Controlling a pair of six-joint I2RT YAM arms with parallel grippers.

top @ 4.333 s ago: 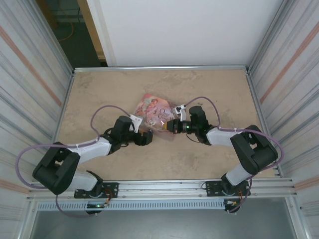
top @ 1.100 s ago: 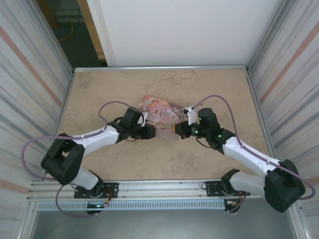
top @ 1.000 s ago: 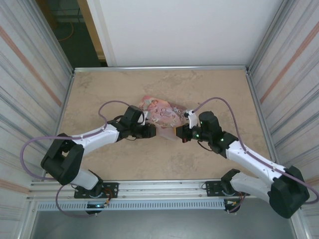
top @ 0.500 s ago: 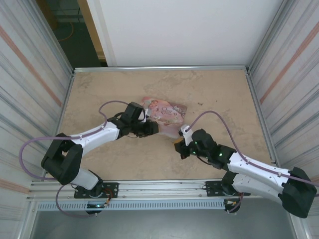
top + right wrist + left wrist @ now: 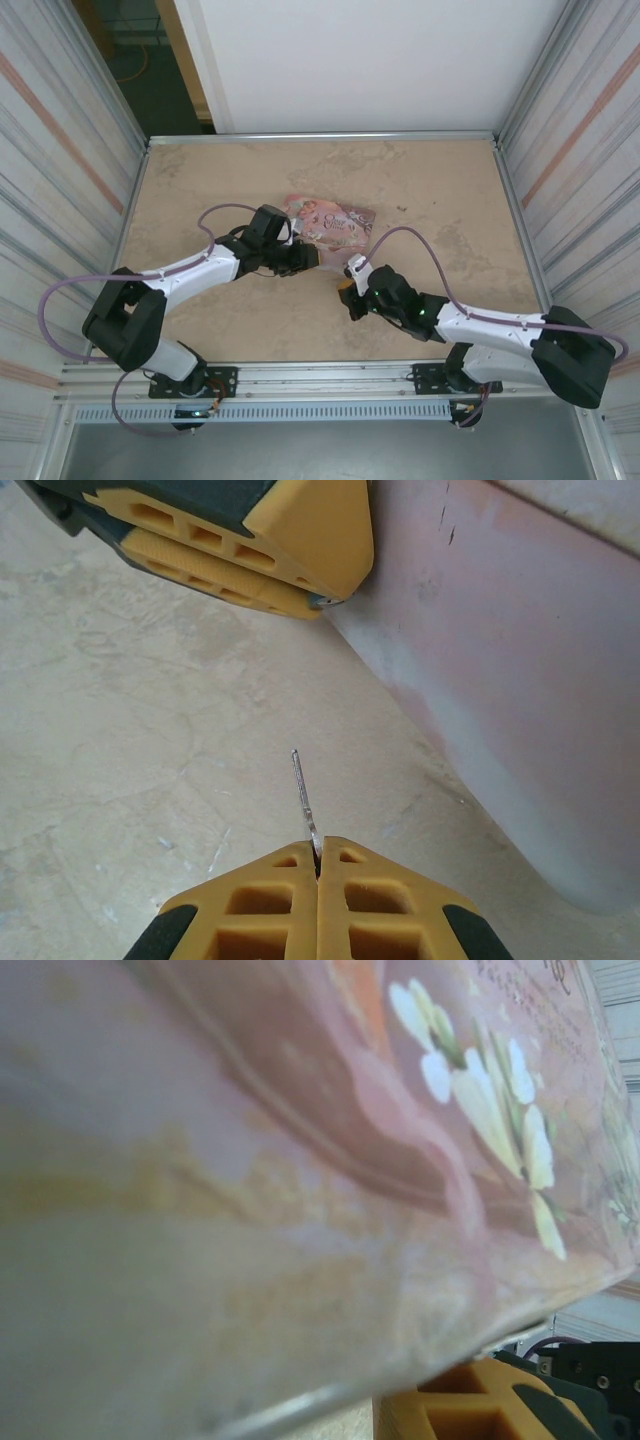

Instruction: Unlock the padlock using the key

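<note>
We see R fingers (image 5: pixel 321 864) clenched on the key (image 5: pixel 303 800), its thin blade sticking out fwd well above the bench (image 5: pixel 130 730), near the pink tin (image 5: pixel 520 680) but apart. L fingers (image 5: pixel 335 588) sit close against the tin's side; they're clenched, but we can't tell if they're grasping anything

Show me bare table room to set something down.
Free on the table: the far strip between the tin and the back wall, and the far right corner. Crowded: the middle, where the left gripper and right gripper sit by the tin.
</note>
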